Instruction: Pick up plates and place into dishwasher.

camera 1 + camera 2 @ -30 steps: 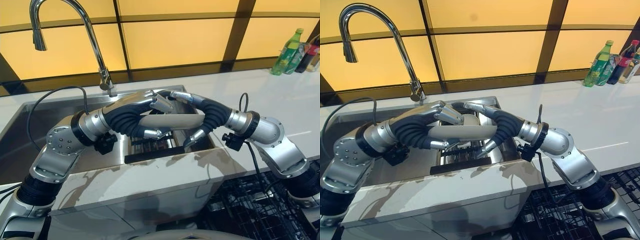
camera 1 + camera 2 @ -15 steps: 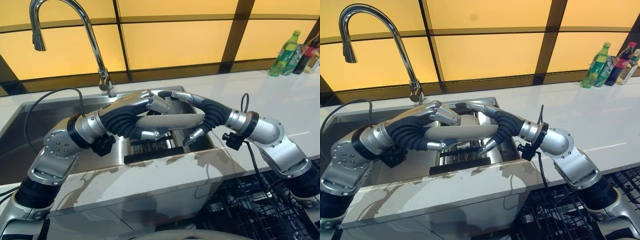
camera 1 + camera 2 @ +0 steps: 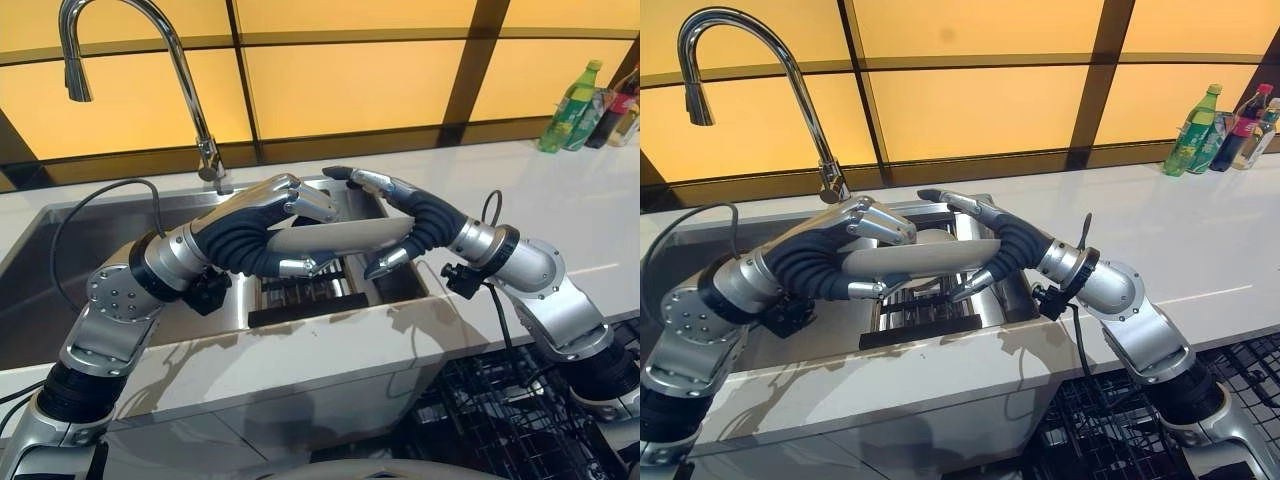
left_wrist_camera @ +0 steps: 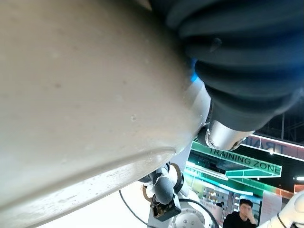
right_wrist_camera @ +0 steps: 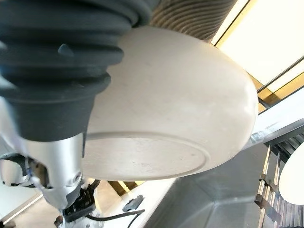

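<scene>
The left hand holds one cream plate (image 3: 335,237) in the air above the sink (image 3: 60,250), with the right hand open around the opposite edge. The left hand (image 3: 285,215) grips the plate's left side: its fingers lie curled over the top rim and its thumb presses up from beneath. The right hand (image 3: 385,215) is spread open at the right side, with fingers stretched out above the plate and the thumb below it. The plate sits roughly level between them, tilted a little. In the right wrist view the plate's (image 5: 190,118) underside and foot ring show close beside the hand's dark cover, and in the left wrist view the plate's (image 4: 85,95) pale underside lies right against that hand.

Under the plate, inside the sink basin, stands one dark slatted rack (image 3: 300,295). In the right wrist view the edge of a second pale plate (image 5: 292,175) shows standing by the rack's bars. One curved steel faucet (image 3: 150,60) rises behind the sink, on its left. The white countertop (image 3: 560,210) runs around the sink, and at its far right corner stand three bottles (image 3: 590,100): one green, the others partly cut off. Below the counter at the right sits one black wire dishwasher rack (image 3: 500,410), well apart from the held plate
</scene>
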Tool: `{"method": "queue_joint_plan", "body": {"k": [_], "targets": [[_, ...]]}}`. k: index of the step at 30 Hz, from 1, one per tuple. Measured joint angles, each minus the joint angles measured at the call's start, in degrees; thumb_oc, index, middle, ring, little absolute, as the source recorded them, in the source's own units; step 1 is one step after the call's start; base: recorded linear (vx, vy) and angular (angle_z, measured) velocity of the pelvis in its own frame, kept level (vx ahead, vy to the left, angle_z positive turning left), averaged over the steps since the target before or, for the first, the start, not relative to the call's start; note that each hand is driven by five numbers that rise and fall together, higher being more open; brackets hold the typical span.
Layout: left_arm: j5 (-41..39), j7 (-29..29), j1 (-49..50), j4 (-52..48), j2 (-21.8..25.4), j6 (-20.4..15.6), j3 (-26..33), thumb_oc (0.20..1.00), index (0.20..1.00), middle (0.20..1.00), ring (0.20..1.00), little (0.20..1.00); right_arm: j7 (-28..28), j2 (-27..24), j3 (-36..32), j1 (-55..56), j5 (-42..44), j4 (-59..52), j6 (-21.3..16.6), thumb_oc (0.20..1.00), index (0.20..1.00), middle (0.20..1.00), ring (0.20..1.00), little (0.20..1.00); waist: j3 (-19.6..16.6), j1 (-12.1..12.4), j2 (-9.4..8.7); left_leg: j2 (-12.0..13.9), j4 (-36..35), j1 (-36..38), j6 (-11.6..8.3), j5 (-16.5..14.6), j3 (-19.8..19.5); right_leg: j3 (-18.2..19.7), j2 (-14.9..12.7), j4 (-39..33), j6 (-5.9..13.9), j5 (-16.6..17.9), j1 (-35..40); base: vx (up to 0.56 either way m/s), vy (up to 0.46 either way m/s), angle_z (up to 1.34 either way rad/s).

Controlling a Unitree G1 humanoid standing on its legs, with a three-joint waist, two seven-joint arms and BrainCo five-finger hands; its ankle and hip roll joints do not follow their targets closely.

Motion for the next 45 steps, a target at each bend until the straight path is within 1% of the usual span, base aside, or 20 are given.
{"method": "queue_joint_plan", "body": {"k": [2, 3, 4, 5, 6, 11, 15, 20, 31, 32, 33, 34, 40, 45], "targets": [[0.1, 0.4, 0.1, 0.0, -0.4, 0.0, 0.0, 0.2, 0.2, 0.2, 0.2, 0.2, -0.6, 0.7, 0.0, 0.1, 0.0, 0.5, -0.4, 1.0, 1.0, 1.0, 1.0, 1.0, 0.0, 0.0, 0.01, 0.0, 0.0, 0.0, 0.0, 0.0, 0.0, 0.0, 0.0, 0.0, 0.0, 0.0, 0.0, 0.0, 0.0, 0.0], [0.1, 0.6, 0.2, 0.0, -0.4, 0.0, 0.0, 0.2, 0.2, 0.2, 0.2, 0.2, -0.7, 1.0, -0.2, 0.2, 0.0, 0.5, -0.5, 0.846, 0.846, 0.846, 0.846, 0.846, 0.0, 0.0, 0.01, 0.0, 0.0, 0.0, 0.0, 0.0, 0.0, 0.0, 0.0, 0.0, 0.0, 0.0, 0.0, 0.0, 0.0, 0.0], [0.1, 0.8, 0.3, 0.0, -0.4, 0.0, 0.1, 0.2, 0.2, 0.2, 0.2, 0.2, -0.6, 1.3, -0.3, 0.3, 0.0, 0.5, -0.5, 0.73, 0.73, 0.73, 0.73, 0.73, 0.0, 0.0, 0.01, 0.0, 0.0, 0.0, -0.01, 0.0, 0.0, 0.0, 0.0, 0.0, 0.0, 0.0, 0.0, 0.0, 0.0, 0.0], [0.1, 0.8, 0.5, 0.0, -0.5, 0.0, 0.4, 0.2, 0.2, 0.2, 0.2, 0.2, -0.5, 1.5, -0.5, 0.3, 0.0, 0.5, -0.5, 0.536, 0.536, 0.536, 0.536, 0.536, 0.0, 0.0, 0.03, 0.0, 0.0, 0.0, 0.0, 0.0, 0.0, 0.0, 0.0, 0.0, 0.0, 0.0, 0.0, 0.0, 0.0, 0.0], [0.1, 0.8, 0.6, 0.0, -0.5, 0.0, 0.7, 0.2, 0.2, 0.2, 0.2, 0.2, -0.3, 1.5, -0.5, 0.4, 0.0, 0.4, -0.6, 0.203, 0.203, 0.203, 0.203, 0.203, 0.0, 0.0, 0.03, 0.0, 0.0, 0.0, 0.0, 0.0, 0.0, 0.0, 0.0, 0.0, 0.0, 0.0, 0.0, 0.0, 0.0, 0.0], [0.2, 0.8, 1.1, 0.0, -0.5, -0.1, 2.3, 0.2, 0.2, 0.2, 0.2, 0.2, 1.2, 1.4, -0.6, 0.6, 0.1, 0.2, -1.0, 0.2, 0.2, 0.2, 0.2, 0.2, -0.1, 0.0, 0.02, 0.0, 0.0, 0.0, 0.01, 0.0, 0.0, 0.0, 0.0, 0.0, 0.0, 0.0, 0.1, 0.0, 0.0, 0.0], [0.2, 0.9, 1.2, 0.0, -0.5, -0.1, 2.6, 0.2, 0.2, 0.2, 0.2, 0.2, 2.1, 1.4, -0.5, 1.2, 0.1, 0.1, -1.2, 0.2, 0.2, 0.2, 0.2, 0.2, -0.1, 0.0, 0.03, 0.0, 0.0, 0.0, 0.03, 0.0, 0.0, 0.0, 0.0, 0.0, 0.0, 0.0, 0.1, 0.0, 0.0, 0.0], [0.2, 2.7, 1.3, 0.1, -0.6, -0.1, 2.7, 0.2, 0.2, 0.2, 0.2, 0.2, 1.9, 1.7, -0.5, 1.2, 0.1, -0.2, -2.2, 0.2, 0.2, 0.2, 0.2, 0.2, -0.1, 0.0, 0.07, 0.0, 0.0, 0.0, 0.01, 0.0, -0.1, 0.0, 0.0, 0.0, 0.0, 0.0, 0.1, 0.01, 0.0, 0.0], [0.2, 3.1, 1.6, 0.1, -0.9, -0.1, 2.9, 0.2, 0.2, 0.2, 0.2, 0.2, 1.6, 1.8, -0.5, 1.3, 0.2, -0.4, -2.2, 0.2, 0.2, 0.2, 0.2, 0.2, -0.1, 0.0, 0.07, 0.0, 0.0, 0.0, 0.04, 0.0, -0.1, -0.1, 0.0, 0.0, 0.0, 0.0, 0.1, 0.0, 0.0, 0.0], [0.4, 3.3, 1.6, 0.1, -0.9, 0.0, 2.9, 0.304, 0.304, 0.304, 0.304, 0.304, 1.5, 1.8, -0.5, 1.2, 0.2, -0.4, -2.2, 0.2, 0.2, 0.2, 0.2, 0.2, -0.1, 0.0, 0.08, 0.0, 0.0, 0.0, 0.04, 0.0, -0.1, -0.1, 0.0, 0.0, 0.0, 0.0, 0.1, 0.0, 0.0, 0.0], [1.0, 3.9, 1.6, 0.1, -1.0, 0.0, 2.9, 0.868, 0.868, 0.868, 0.868, 0.868, 1.3, 1.8, -0.5, 1.3, 0.2, -0.4, -2.2, 0.2, 0.2, 0.2, 0.2, 0.2, -0.1, 0.0, 0.08, 0.0, 0.0, 0.0, 0.04, 0.0, -0.1, -0.1, 0.0, 0.0, 0.0, 0.0, 0.1, 0.0, 0.0, 0.0], [2.3, 5.3, 1.6, 0.1, -1.2, 0.1, 2.9, 1.0, 1.0, 1.0, 1.0, 1.0, 0.9, 1.9, -0.5, 1.2, 0.3, -0.3, -2.2, 0.2, 0.2, 0.2, 0.2, 0.2, -0.1, 0.0, 0.08, 0.0, 0.0, 0.0, 0.05, 0.1, -0.1, -0.1, 0.0, 0.0, 0.0, 0.0, 0.1, 0.0, 0.0, 0.0], [2.5, 13.3, 1.6, 1.7, -3.7, 2.0, 2.9, 1.0, 1.0, 1.0, 1.0, 1.0, -1.5, 5.0, -0.2, 1.3, 1.2, 1.7, -2.9, 0.2, 0.2, 0.2, 0.2, 0.2, -0.2, 0.0, 0.25, 0.0, 0.0, 0.1, 0.05, 0.1, -0.1, -0.1, 0.0, 0.0, 0.0, 0.0, 0.1, 0.0, 0.0, 0.0], [2.6, 19.1, 1.7, 2.5, -4.0, 2.3, 3.6, 1.0, 1.0, 1.0, 1.0, 1.0, -2.2, 5.0, -0.7, 2.5, 0.5, 3.6, -3.0, 0.2, 0.2, 0.2, 0.2, 0.2, -0.4, 0.0, 0.47, 0.0, 0.0, 0.1, 0.02, 0.0, 0.0, 0.0, 0.0, 0.0, 0.0, 0.0, 0.1, 0.0, 0.0, 0.0]]}}
